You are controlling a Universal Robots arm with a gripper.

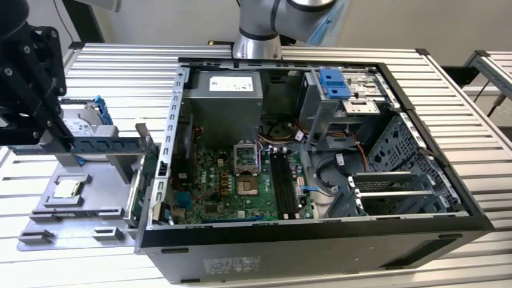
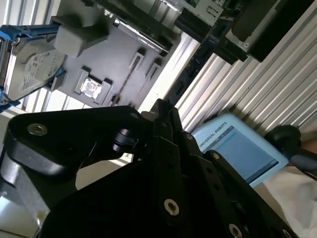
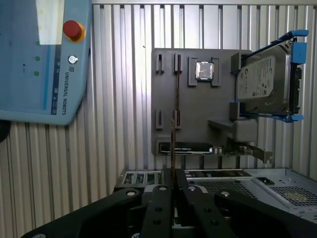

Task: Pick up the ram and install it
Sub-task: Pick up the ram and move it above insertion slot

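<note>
The gripper [image 3: 173,190] is seen with its two fingers brought together on the ram [image 1: 100,146], so the stick is clamped between them. In the first wrist view the ram is met from its thin edge, as a narrow line that comes out from between the fingers. In the exterior view it is found at the left of the frame, about mid-height. It is held lengthwise over the grey tray [image 1: 80,210] and just in front of the hard drive [image 1: 80,122]. Whether it is already free of the tray's holders cannot be told. Its right end is seen close to the open computer case [image 1: 320,240] in the centre and right of that frame, but it is well apart from the long memory slots [image 1: 282,180] on the green board inside. A small square chip [image 1: 67,188] is lying on the tray.

The ram is judged to be light and stiff, but thin and fragile, and it could be cracked if it is pushed in askew. Its flat faces are smooth, so a firm but not hard squeeze is needed. It is best taken by these two faces, near the upper long edge. The contact edge should be left untouched and free for the slot.
</note>
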